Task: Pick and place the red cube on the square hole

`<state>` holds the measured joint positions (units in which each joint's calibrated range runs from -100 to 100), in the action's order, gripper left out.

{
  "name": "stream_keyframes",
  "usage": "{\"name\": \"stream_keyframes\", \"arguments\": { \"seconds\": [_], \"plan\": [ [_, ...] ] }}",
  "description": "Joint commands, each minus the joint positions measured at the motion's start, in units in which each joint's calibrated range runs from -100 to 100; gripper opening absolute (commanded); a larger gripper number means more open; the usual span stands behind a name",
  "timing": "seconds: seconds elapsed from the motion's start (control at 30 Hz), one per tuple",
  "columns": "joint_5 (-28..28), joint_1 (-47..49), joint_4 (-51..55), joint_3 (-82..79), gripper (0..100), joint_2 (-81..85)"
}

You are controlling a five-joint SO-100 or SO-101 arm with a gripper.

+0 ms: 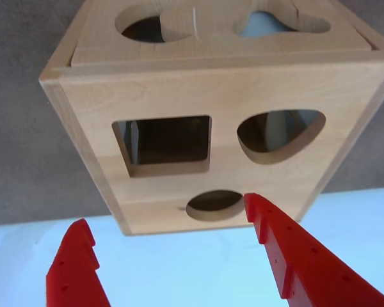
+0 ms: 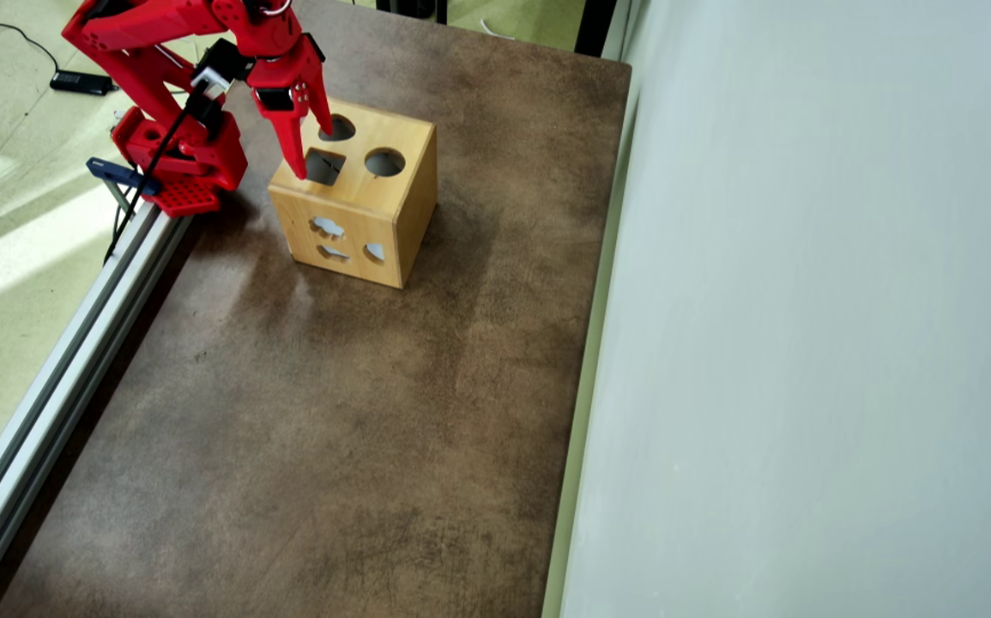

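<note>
A wooden shape-sorter box [image 2: 409, 146] stands on the brown table top near the arm's base. Its top face has a square hole [image 2: 324, 166], a round hole and another rounded hole. In the wrist view the box [image 1: 179, 89] fills the frame, with the square hole [image 1: 173, 167] at its middle left. My red gripper [image 2: 311, 153] hovers just above the box top, its jaws spread wide on either side of the square hole. In the wrist view the gripper [image 1: 166, 208] is open with nothing between its jaws. No red cube shows in either view.
The arm's red base [image 2: 178, 167] is clamped at the table's left edge beside an aluminium rail [image 2: 57, 378]. A pale wall panel [image 2: 804, 343] borders the table on the right. The brown table surface [image 2: 332, 429] stretches in front of the box.
</note>
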<state>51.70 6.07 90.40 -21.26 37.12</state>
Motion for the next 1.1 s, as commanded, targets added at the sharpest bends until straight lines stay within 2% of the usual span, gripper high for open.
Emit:
{"name": "stream_keyframes", "arguments": {
  "seconds": [0.0, 1.07],
  "plan": [
    [-0.05, 0.17, -0.05, 3.46, 36, 1.31],
    [-0.1, 0.17, -1.01, 2.48, 37, 5.39]
  ]
}}
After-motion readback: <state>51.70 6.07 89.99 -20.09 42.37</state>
